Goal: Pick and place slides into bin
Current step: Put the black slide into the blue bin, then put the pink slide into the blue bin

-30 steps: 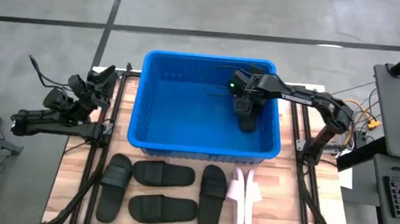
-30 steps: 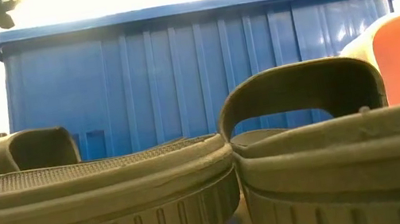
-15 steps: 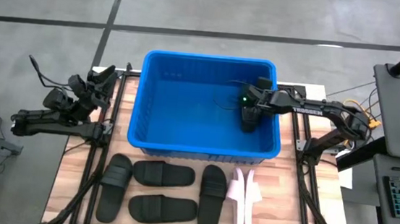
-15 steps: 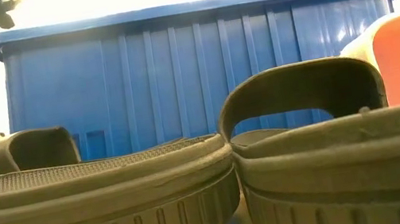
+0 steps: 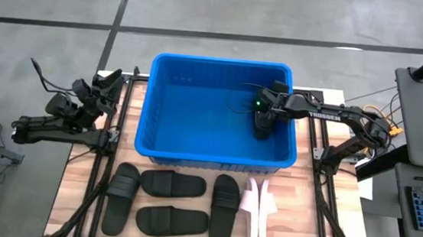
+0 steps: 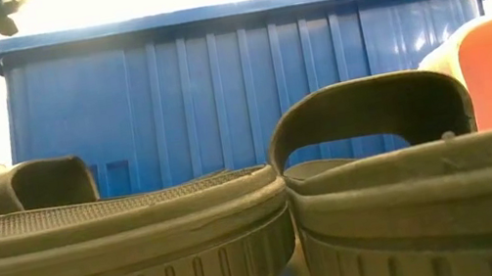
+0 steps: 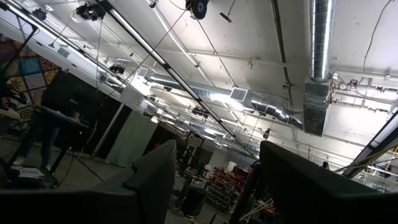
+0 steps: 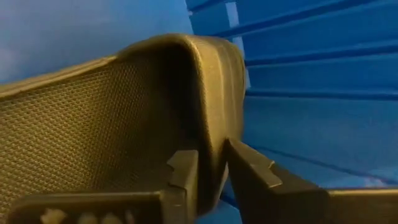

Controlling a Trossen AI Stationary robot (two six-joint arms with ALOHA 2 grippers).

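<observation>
Right gripper (image 5: 261, 126), opening around the edge of a black slide (image 8: 112, 118) low inside the bin (image 5: 211, 161) at three o'clock, should close on the slide next.

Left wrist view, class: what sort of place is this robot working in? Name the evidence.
Probably a warehouse or industrial lab: the open ceiling carries a metal duct and hanging light strips, and the high view shows a bare concrete floor around the table.
</observation>
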